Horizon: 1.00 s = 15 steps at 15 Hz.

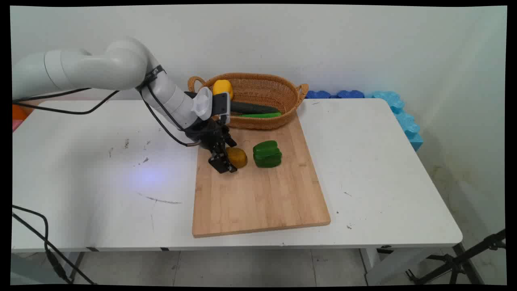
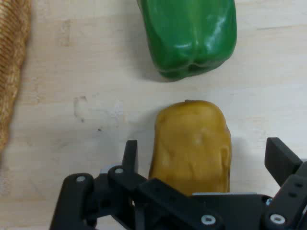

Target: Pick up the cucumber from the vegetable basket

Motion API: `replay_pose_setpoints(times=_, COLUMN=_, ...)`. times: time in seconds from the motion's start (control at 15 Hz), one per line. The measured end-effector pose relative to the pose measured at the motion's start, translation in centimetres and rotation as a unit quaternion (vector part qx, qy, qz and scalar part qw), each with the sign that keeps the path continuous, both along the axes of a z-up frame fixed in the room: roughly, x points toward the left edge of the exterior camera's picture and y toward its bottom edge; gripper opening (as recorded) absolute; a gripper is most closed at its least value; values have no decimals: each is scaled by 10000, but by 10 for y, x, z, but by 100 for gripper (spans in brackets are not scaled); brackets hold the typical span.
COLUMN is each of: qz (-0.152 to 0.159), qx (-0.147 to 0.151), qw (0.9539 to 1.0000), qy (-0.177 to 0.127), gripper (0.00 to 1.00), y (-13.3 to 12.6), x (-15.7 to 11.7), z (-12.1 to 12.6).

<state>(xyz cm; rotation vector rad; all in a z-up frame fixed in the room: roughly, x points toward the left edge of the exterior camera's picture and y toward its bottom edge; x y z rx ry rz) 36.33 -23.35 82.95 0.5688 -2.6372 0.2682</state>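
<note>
Parted fingers (image 2: 130,154) of the gripper (image 2: 204,160) are set either side of the potato (image 2: 192,143), apparently without contact; green pepper (image 2: 189,36) just beyond.

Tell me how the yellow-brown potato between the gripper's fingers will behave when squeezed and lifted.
The potato looks solid, so probably stiff and fairly heavy. Its rounded sides and slightly glossy skin may let it slip or roll on the cutting board. The gripper straddles it, open.

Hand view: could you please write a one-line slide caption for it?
Open gripper straddling a potato on the cutting board, green pepper just beyond.
</note>
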Motion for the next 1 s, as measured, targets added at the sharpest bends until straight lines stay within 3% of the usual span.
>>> replay_pose_setpoints(times=0.47, qz=-127, qx=-222, qw=9996, qy=114, gripper=100, y=-14, x=8, z=36)
replay_pose_setpoints(times=1.0, qz=-356, qx=-735, qw=9967, qy=-10, gripper=100, y=-68, x=37, z=89)
